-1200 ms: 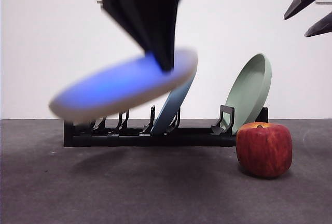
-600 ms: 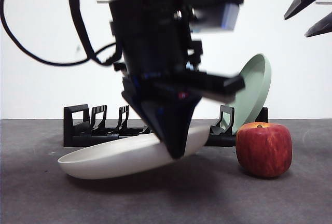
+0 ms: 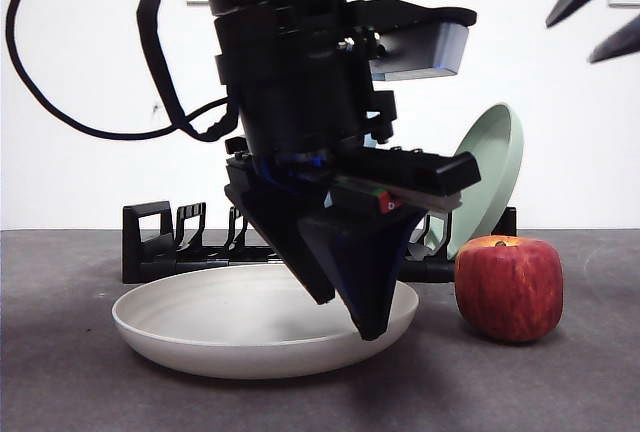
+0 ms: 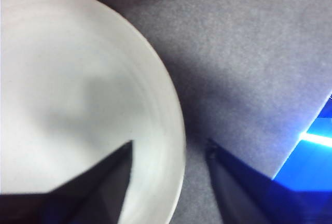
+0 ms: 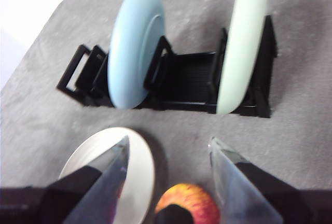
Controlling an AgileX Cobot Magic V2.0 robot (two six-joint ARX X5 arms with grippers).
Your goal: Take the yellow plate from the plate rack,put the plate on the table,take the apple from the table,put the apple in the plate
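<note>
Yellow plate (image 3: 230, 322) lay flat and right way up on the table (image 3: 80, 382), in front of the plate rack (image 3: 160, 252); it read as cream rather than yellow in all three views. Left gripper (image 3: 345, 307) stood low over the plate's rim on the apple side. In the left wrist view its jaws were spread, one over the plate's inside (image 4: 78, 94) and the other over bare table (image 4: 249, 79) beyond the rim, with the rim running between them. Whether either jaw touched the plate could not be told.

Apple (image 3: 509, 288) sat on the table just beside the plate and apart from it, stem dip upward, in front of the rack's end that held the sage green plate (image 3: 488, 172). That plate leaned on edge in its slot. The right wrist view showed the light blue plate (image 5: 134, 45) also on edge in the rack (image 5: 189, 81), with one empty slot between it and the green one (image 5: 243, 42).

Right gripper (image 5: 168, 182) hung well above the table, showing in the front view only as black tips at a top corner (image 3: 600, 2). Its jaws were spread and held nothing; the apple (image 5: 188, 203) and part of the cream plate (image 5: 140, 177) lay below it.
</note>
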